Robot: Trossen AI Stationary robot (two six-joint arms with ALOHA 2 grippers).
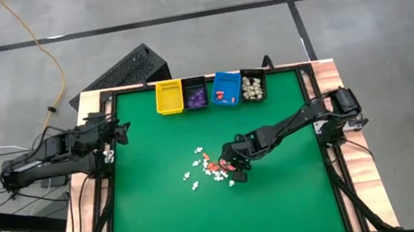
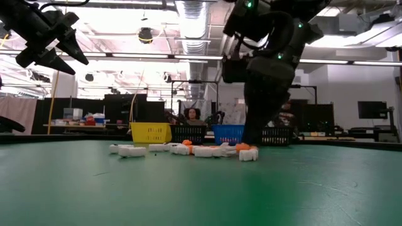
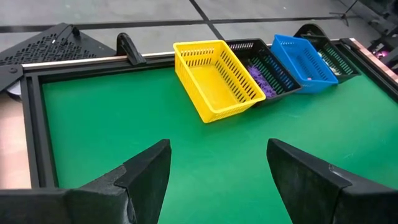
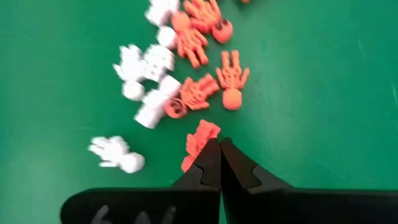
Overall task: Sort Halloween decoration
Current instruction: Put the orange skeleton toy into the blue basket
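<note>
The right gripper [image 4: 219,155] is pinched shut, empty, beside an orange skeleton [image 4: 198,144] at the right edge of the scattered Halloween decoration [image 1: 204,170] mid-table. Only a sliver sits between the fingertips, so a lift may drop it, or nudge neighbouring white pieces. The left gripper [image 3: 217,168] waits open at the far left, facing the yellow bin [image 3: 216,78].

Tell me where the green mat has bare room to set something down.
Free: the whole near strip below the scattered decorations, and the left side between the left gripper and the pile. Crowded: mid-mat around the right gripper, and along the bins at the far edge.
</note>
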